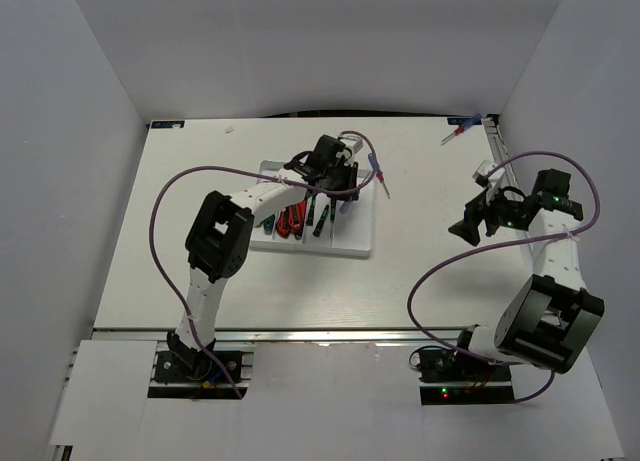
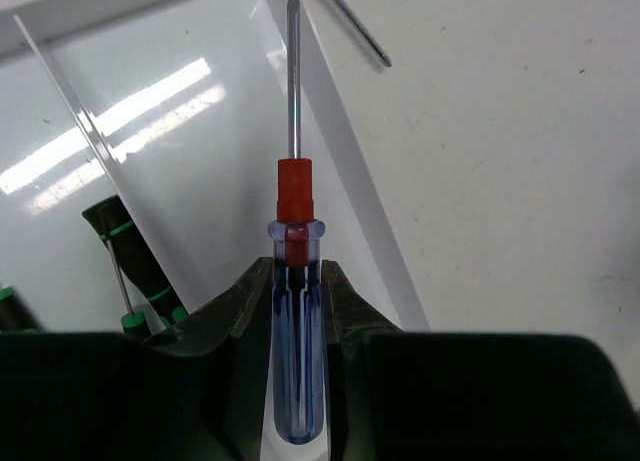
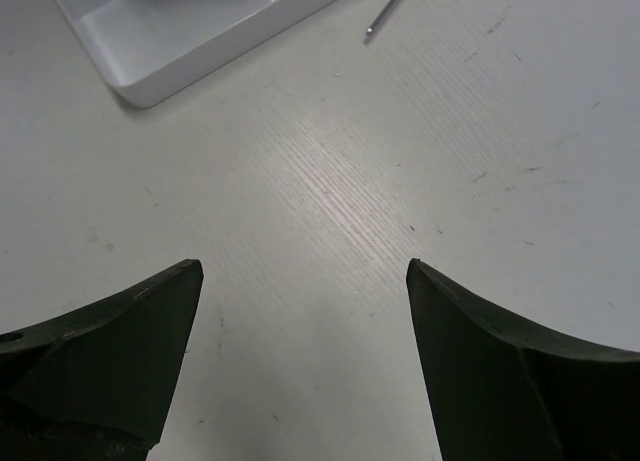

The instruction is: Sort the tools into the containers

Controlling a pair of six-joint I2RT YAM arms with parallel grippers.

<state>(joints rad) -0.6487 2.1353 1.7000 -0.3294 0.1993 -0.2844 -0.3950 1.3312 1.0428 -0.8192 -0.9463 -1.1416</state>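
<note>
Hovering right pincer (image 3: pixel 303 268): nearest the arm bases, at the 3 o'clock side of the table (image 3: pixel 330 181); its two dark fingers (image 3: pixel 110 341) stand wide apart, holding nothing, with only bare surface between them.
White tray (image 1: pixel 352 239): shallow, split into long narrow compartments, lying about the middle of the table, at 9 o'clock from the right pincer and well apart from it.
Bright red-handled tools (image 1: pixel 291 219): lying close together in a compartment toward the 9 o'clock side of the tray.
Dark green-banded drivers (image 2: pixel 130 251): black handles with green rings, in the compartment just at 9 o'clock of the rightmost one, behind a thin divider.
Clamped left pincer (image 2: pixel 297 281): over the 1 o'clock end of the tray, its fingers closed on the handle of the blue screwdriver (image 2: pixel 296 381).
Held blue screwdriver: clear blue handle, red collar, bare metal shaft pointing straight away from the wrist camera. It hangs over the rightmost compartment, and its tip reaches the 3 o'clock wall of the tray. Whether it touches the tray cannot be told.
Nearby loose screwdriver (image 1: pixel 379 176): on the table just outside the 2 o'clock corner of the tray, close beside the wall, free of both pincers.
Lone far screwdriver (image 1: pixel 458 133): red and blue, at the 1 o'clock corner of the table, well apart from the tray.
</note>
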